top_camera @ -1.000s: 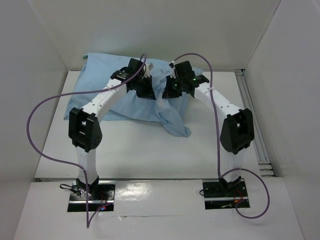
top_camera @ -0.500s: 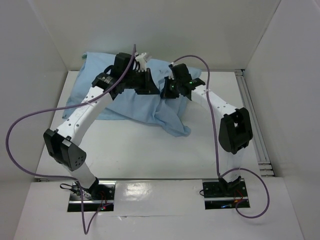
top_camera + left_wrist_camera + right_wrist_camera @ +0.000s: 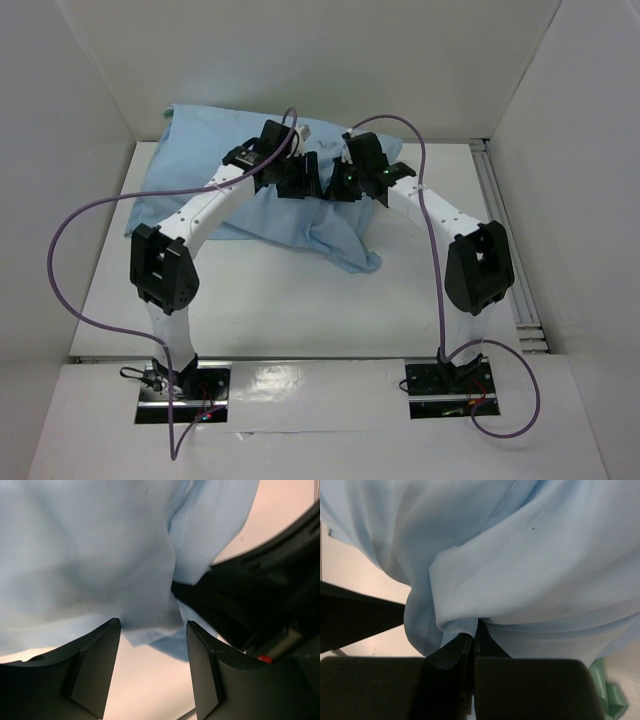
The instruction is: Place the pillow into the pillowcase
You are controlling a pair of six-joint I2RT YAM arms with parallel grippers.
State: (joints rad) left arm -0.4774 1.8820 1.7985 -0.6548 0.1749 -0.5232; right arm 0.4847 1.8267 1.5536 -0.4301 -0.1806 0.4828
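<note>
The pillowcase [image 3: 205, 135] lay light-blue face up along the far edge of the tabletop [image 3: 300, 300], toward its far-left corner, with a limp end trailing toward the middle. The right gripper [image 3: 472, 640] pinched a fold of it. The left gripper [image 3: 152, 630] stood wide and empty over the cloth.

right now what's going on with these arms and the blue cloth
Two robot arms are working a light blue pillowcase on the table. The right gripper is shut on a fold of it; the left gripper is open just over the cloth, holding nothing. No white pillow shows, but the case looks plump, so it may be inside.
</note>
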